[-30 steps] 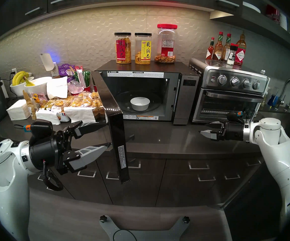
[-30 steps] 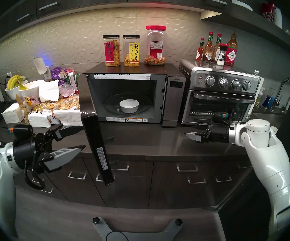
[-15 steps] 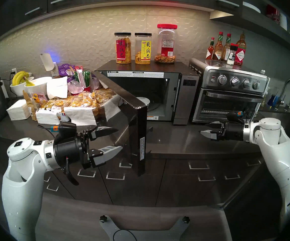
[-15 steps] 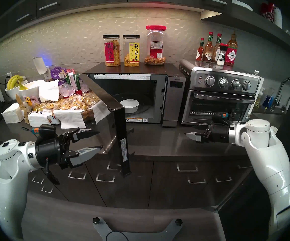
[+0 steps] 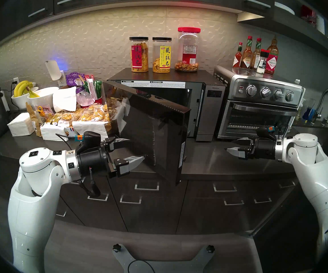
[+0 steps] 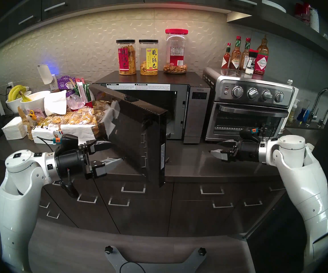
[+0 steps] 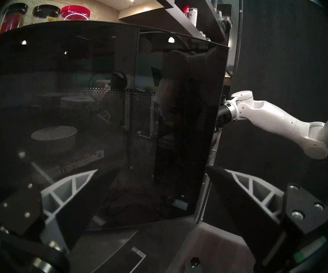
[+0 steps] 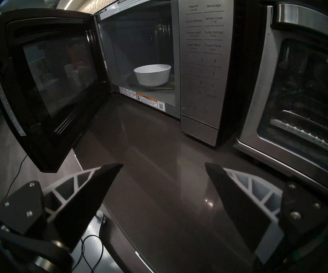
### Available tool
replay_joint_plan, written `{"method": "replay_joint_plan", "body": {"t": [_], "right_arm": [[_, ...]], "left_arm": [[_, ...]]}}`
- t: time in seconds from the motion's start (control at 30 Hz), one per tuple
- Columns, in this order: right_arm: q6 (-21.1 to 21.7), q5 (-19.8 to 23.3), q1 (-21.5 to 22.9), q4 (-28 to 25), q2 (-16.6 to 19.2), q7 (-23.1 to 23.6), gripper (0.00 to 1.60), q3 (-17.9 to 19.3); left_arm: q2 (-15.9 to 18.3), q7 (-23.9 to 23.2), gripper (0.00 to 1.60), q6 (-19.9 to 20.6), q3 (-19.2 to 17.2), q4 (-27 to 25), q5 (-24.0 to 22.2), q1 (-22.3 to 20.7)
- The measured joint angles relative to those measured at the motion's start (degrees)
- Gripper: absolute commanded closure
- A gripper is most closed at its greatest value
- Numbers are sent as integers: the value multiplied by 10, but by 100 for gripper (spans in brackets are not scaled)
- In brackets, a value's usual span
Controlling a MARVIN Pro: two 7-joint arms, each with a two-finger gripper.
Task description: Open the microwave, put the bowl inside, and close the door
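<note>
My left gripper (image 5: 134, 149) stood open and empty, its fingertips at the outer glass of the door (image 5: 155, 132), low and well short of the free edge, which lay to their right. The door hung half shut, hinged at the microwave's (image 5: 208, 101) left. The bowl (image 8: 152, 74) sat on the turntable inside. My right gripper (image 5: 230, 145), open too, hung well off to the right.

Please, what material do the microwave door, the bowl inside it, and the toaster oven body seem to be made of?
The door: dark glossy glass, probably, since it mirrors the snack packets; its inner face shows a perforated metal-looking mesh in a black frame, likely plastic.
The bowl: glossy white, likely ceramic or porcelain; glazed plastic cannot be excluded.
The toaster oven: brushed stainless steel by its silver sheen, with a glass window.
</note>
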Motion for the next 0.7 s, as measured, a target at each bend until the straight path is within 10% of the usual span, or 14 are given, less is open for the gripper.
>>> {"method": "replay_joint_plan", "body": {"t": [0.7], "right_arm": [[0,0,0,0,0,0,0,0]], "left_arm": [[-37,132,0,28,120,43,97,-102]]}}
